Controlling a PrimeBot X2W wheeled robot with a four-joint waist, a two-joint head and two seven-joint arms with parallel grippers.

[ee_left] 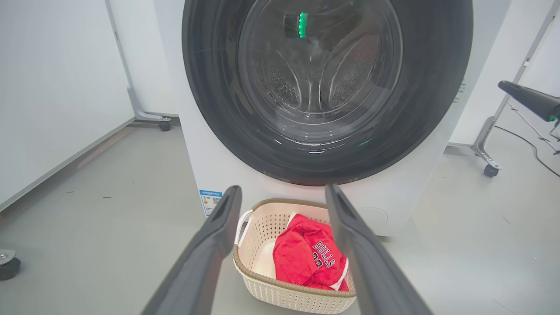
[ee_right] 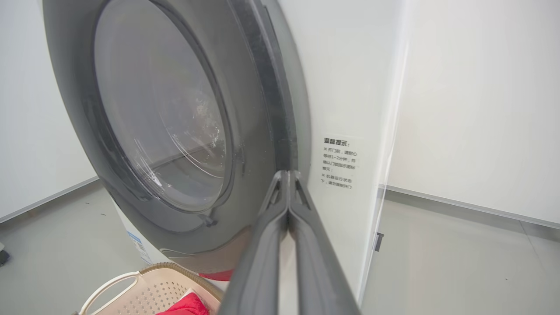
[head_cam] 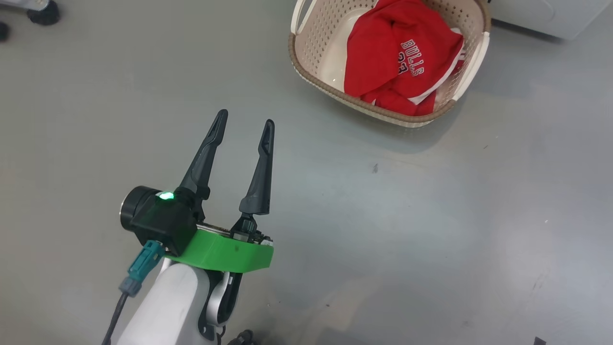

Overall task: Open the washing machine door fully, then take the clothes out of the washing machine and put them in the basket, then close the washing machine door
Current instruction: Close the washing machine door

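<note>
Red jersey cloth fills most of the cream perforated basket point(head_cam: 313, 45); these are the clothes point(head_cam: 397, 57), bunched up with "BULLS" in white on top and a white-trimmed edge showing.

The left gripper point(head_cam: 245, 117) hangs over the grey floor point(head_cam: 431, 215), its two dark fingers spread wide and empty; a green light point(head_cam: 166, 195) glows on its wrist; the basket sits ahead of its fingertips and off to their right, well apart from them.

Looking along those fingers, the basket stands on the floor framed between them, just in front of the white washing machine point(ee_left: 214, 173); above it, beyond the fingertips, the washing machine door point(ee_left: 210, 100) lies flat against the machine's front, glossy black rim round clear glass, the steel drum visible through it; a blue energy label point(ee_left: 209, 199) is stuck at the machine's lower corner, just off the left finger's tip.

The right gripper point(ee_right: 287, 175) has its fingers pressed together into one point; that point is up at the door's outer edge, where the black rim meets the white front panel; whether it touches the rim I cannot tell; a small printed sticker point(ee_right: 339, 164) sits on the panel just right of the tips; the basket's handle and a scrap of red show low down, left of the fingers.
</note>
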